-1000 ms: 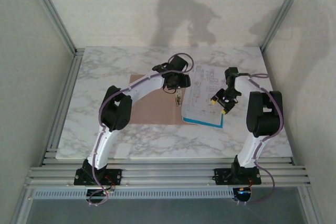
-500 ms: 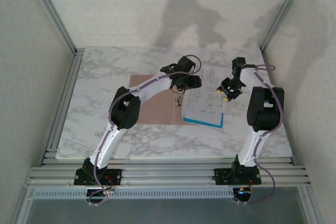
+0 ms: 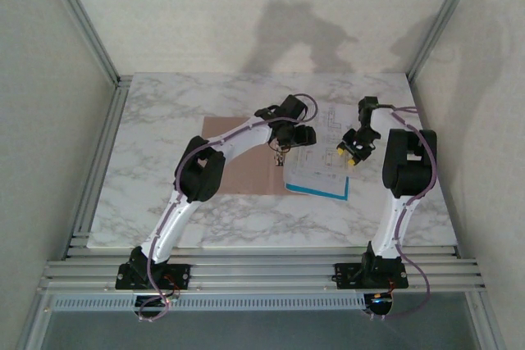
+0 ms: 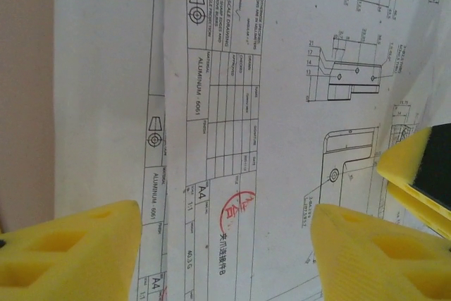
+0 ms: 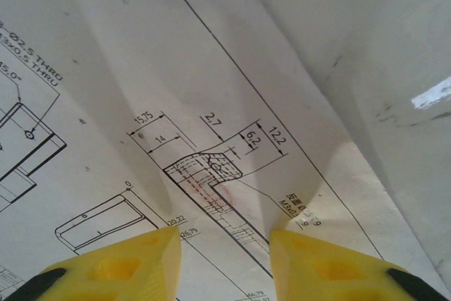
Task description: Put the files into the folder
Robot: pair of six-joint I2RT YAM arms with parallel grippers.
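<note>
The files (image 3: 316, 168) lie flat on the marble worktop (image 3: 164, 112), touching the folder (image 3: 238, 165) at its 3 o'clock side. A blue strip (image 3: 317, 192) runs along the stack's 6 o'clock edge. The folder lies flat.

The left hand (image 3: 283, 148) hangs over the files' 9 o'clock edge. In its wrist view its yellow fingers (image 4: 67, 252) stand wide apart above the printed drawings (image 4: 282, 68), gripping nothing.

The right hand (image 3: 348, 152) is at the stack's 3 o'clock side. Its fingers (image 5: 331, 266) are parted, tips down against a sheet (image 5: 141, 68) that buckles into soft ridges.
</note>
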